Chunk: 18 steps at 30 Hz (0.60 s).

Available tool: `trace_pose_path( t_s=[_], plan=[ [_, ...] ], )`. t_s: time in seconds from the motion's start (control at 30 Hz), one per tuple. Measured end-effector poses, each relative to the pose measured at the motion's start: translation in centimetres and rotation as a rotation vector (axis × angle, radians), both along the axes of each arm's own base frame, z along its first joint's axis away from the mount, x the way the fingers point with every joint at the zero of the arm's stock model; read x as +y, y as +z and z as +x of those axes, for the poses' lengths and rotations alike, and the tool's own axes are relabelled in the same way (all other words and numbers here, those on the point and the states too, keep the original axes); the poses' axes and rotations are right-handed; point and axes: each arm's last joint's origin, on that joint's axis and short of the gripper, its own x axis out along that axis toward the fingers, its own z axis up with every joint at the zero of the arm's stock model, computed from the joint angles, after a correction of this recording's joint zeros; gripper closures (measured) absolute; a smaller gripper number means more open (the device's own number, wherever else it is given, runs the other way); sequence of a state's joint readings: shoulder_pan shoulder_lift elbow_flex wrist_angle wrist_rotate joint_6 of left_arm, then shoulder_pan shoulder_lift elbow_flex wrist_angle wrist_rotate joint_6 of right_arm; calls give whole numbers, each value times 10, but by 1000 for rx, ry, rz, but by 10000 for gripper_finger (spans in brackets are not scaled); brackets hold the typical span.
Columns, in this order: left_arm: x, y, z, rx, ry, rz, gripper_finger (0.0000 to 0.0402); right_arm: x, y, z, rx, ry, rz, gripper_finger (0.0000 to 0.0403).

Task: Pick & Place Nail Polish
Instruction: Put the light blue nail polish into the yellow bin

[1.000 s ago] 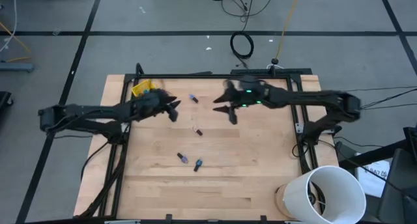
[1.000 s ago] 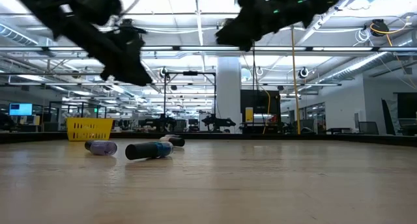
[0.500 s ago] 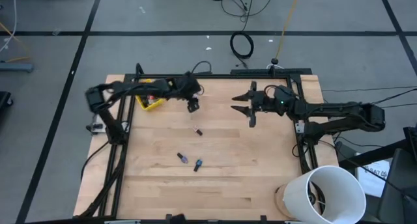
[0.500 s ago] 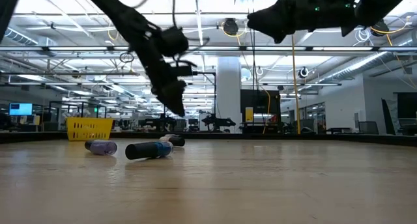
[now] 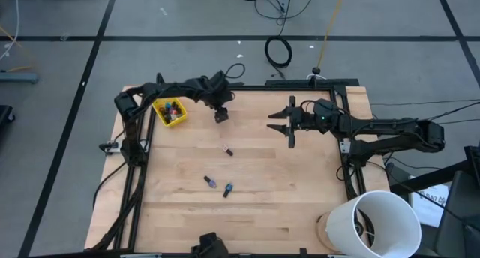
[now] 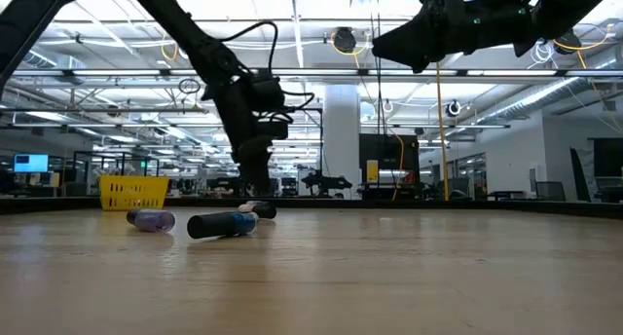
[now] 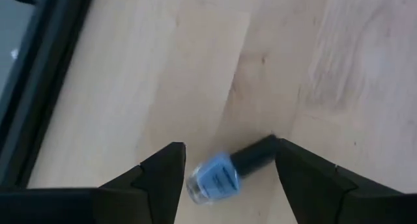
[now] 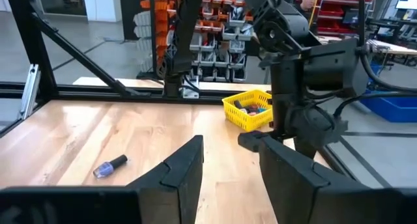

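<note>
Wooden counter (image 5: 300, 183): left pincer (image 7: 225, 178) stands wide astride the lying blue bottle (image 7: 229, 172); lower squarely, then close across its body.

Right pincer (image 5: 289, 123) hovers apart, fingers parted, holding nothing.

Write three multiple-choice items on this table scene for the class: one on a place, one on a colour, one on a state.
1. Where does the yellow bin stand?
A. mid-table
B. beside the right arm
C. at a table corner, by the left arm

2. What colour is the bottle between the left claw fingers?
A. red
B. blue
C. green

3. How is that bottle placed?
A. lying on its side on the wood
B. standing upright
C. lifted clear of the table

Answers:
1. C, since the high view shows it at the corner.
2. B, since the left wrist view shows blue glass and a dark cap.
3. A, since it lies flat on the boards between open fingers.
</note>
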State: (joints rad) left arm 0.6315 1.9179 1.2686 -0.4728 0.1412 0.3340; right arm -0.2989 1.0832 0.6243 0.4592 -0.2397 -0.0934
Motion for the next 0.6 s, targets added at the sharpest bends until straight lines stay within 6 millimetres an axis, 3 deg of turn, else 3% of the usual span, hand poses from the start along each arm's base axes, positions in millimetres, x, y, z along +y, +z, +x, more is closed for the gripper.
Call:
trace_pose_path(
  t_s=[0.43, 0.6],
  plan=[
    [1, -28, -7, 102, -93, -23, 190, 0, 0, 0, -3, 0, -6, 264],
    [-1, -28, -5, 107, -93, -15, 190, 0, 0, 0, -3, -1, -7, 264]
  ],
)
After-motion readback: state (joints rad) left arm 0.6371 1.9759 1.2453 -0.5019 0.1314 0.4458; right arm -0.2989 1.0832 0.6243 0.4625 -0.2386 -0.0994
